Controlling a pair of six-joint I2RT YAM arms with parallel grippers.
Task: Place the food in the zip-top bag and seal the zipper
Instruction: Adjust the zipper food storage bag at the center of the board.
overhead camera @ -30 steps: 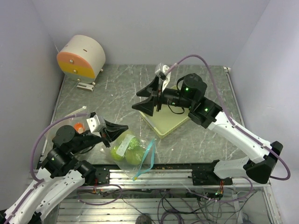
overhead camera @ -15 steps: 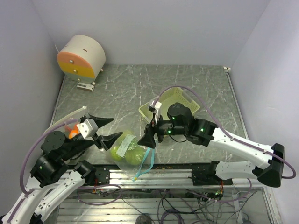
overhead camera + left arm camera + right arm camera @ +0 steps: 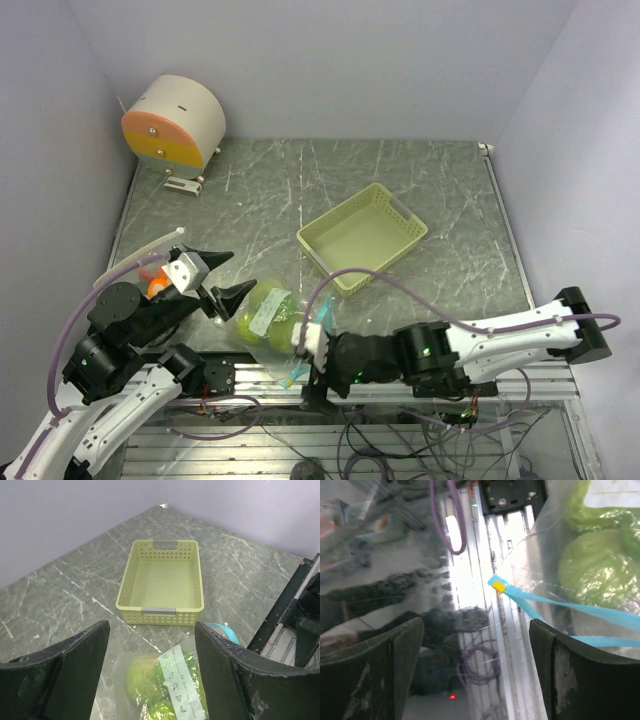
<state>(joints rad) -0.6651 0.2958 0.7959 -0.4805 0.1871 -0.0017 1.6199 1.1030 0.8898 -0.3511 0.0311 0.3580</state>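
The clear zip-top bag lies at the table's near edge with round green food inside it. Its blue zipper hangs over the front rail, with a yellow slider at its end. One orange piece of food sits beside the left arm. My left gripper stands open just left of the bag, well above the table. Low at the front rail, my right gripper is open, with the zipper end just ahead of its fingers.
A pale yellow-green basket sits behind the bag at mid-table, and it shows past the bag in the left wrist view. A white and orange drum stands at the back left corner. Metal rail and cables lie under the right gripper.
My left gripper has opened. The right arm swung from above the basket down to the front rail by the zipper, its jaws widening.
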